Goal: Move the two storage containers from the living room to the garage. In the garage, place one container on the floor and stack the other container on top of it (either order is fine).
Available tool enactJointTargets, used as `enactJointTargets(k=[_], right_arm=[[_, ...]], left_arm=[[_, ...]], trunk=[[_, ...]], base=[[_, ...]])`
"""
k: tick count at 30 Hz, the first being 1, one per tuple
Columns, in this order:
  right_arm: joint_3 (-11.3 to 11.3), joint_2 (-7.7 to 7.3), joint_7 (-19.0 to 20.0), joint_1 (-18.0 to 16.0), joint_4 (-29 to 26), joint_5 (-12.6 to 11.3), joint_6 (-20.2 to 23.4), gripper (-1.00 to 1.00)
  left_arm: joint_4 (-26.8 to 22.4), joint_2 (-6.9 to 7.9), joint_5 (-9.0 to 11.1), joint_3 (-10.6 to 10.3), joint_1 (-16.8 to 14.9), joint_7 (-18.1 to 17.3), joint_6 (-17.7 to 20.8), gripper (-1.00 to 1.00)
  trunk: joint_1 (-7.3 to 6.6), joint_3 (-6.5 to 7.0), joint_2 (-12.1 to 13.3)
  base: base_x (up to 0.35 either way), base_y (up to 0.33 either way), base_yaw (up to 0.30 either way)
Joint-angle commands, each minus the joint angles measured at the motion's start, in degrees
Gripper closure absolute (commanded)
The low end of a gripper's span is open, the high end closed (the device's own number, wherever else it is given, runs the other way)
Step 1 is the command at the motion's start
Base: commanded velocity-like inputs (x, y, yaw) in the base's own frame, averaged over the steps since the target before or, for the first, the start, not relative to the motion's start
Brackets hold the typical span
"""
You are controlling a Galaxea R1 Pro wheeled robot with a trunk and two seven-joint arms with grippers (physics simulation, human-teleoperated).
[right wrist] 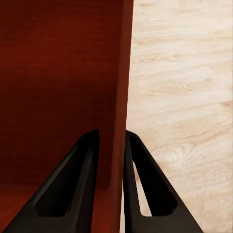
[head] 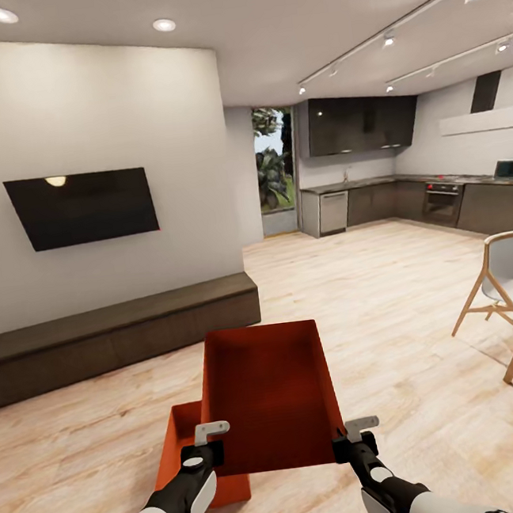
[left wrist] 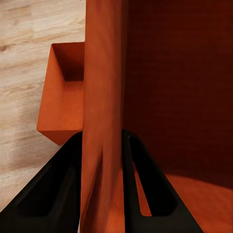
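Note:
I hold one orange-red storage container (head: 268, 394) raised in front of me, tilted with its open side toward the camera. My left gripper (head: 205, 444) is shut on its left wall (left wrist: 102, 97) and my right gripper (head: 350, 435) is shut on its right wall (right wrist: 121, 97). The second storage container (head: 183, 448) rests on the light wood-plank flooring (head: 389, 305) of the living room, below and left of the held one, partly hidden by it; it also shows in the left wrist view (left wrist: 60, 102).
A black TV screen (head: 82, 207) hangs on the white wall above a long low dark-brown cabinet (head: 114, 336) at left. Wooden chairs (head: 499, 285) and a table edge stand at right. A dark kitchen (head: 408, 191) and a doorway (head: 275, 171) lie ahead.

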Motion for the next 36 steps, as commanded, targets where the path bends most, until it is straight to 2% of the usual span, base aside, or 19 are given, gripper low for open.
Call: enactJointTargets(k=[1,36], right_arm=[[0.1,-0.09,-0.2,-0.1,-0.1,-1.0,-0.5,1.00],[0.1,-0.10,-0.2,-0.1,-0.1,-1.0,-0.5,1.00]], left_arm=[[0.1,0.46,0.6,0.8,0.0,0.8,0.2,1.00],[0.1,0.46,0.6,0.8,0.0,0.8,0.2,1.00]], trunk=[[0.00,0.02,0.0],[0.00,3.23,0.0]], base=[[0.000,0.000,0.000],[0.000,0.000,0.000]])
